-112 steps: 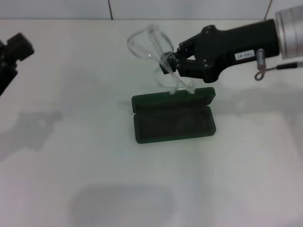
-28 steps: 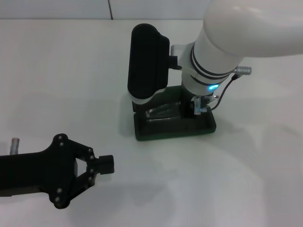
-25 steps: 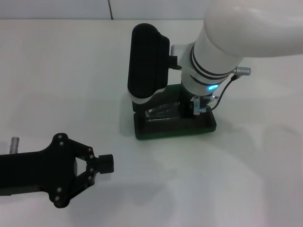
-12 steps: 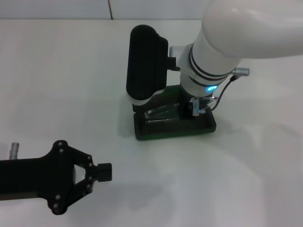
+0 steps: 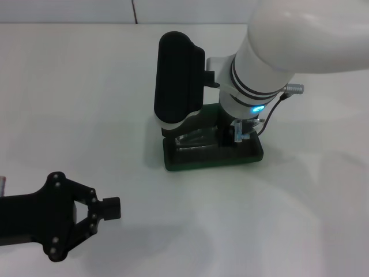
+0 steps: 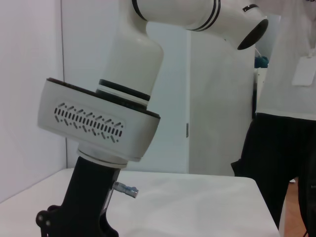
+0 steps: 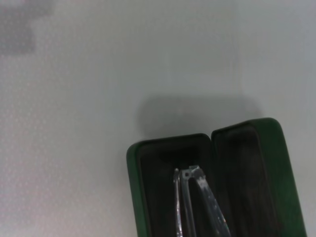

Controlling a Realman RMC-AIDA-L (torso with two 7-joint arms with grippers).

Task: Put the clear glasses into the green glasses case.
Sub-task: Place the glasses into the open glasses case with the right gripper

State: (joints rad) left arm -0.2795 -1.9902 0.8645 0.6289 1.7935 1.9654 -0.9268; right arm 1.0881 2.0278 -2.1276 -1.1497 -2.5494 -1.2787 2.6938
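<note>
Left gripper [image 5: 109,209] low over the bare white table [image 5: 86,104], well apart from the case, jaws nearly shut and holding nothing. Green glasses case [image 5: 211,154] lying open, long side running left to right. Clear glasses [image 5: 195,138] inside its dark lining, folded, stretched along the case. Right gripper [image 5: 233,134] straight above them, mostly hidden by the arm; cannot tell how its jaws stand.

White table [image 5: 86,104] bears the green glasses case [image 5: 202,157]

Lab-like room: bare white table [image 5: 300,219], plain white walls [image 6: 29,74], badge-wearing bystander [image 6: 291,113].
</note>
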